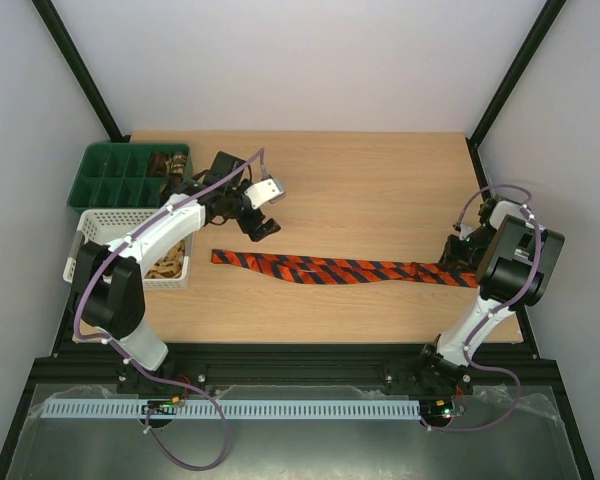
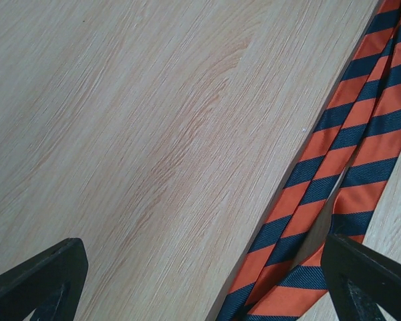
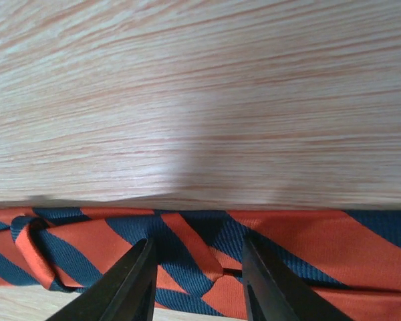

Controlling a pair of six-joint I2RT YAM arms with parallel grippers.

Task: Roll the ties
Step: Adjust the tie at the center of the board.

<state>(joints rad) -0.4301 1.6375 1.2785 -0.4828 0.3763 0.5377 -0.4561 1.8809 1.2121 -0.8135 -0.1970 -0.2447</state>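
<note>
A red-and-black striped tie [image 1: 340, 268] lies stretched flat across the table, left to right. My left gripper [image 1: 257, 226] hovers just behind the tie's left end, jaws wide open and empty. In the left wrist view the tie [image 2: 334, 174] runs under the right finger [image 2: 367, 281], with bare wood between the fingers. My right gripper [image 1: 452, 255] is down at the tie's right end. In the right wrist view its fingers [image 3: 130, 284] stand partly apart on a folded bit of the tie [image 3: 200, 251], which lies flat between them, not pinched.
A green compartment tray [image 1: 110, 175] sits at the back left with rolled brown ties [image 1: 168, 160] in several cells. In front of it a white lattice basket [image 1: 105, 228] holds tan ties [image 1: 167, 266]. The table's right edge [image 1: 500, 240] is close to the right gripper.
</note>
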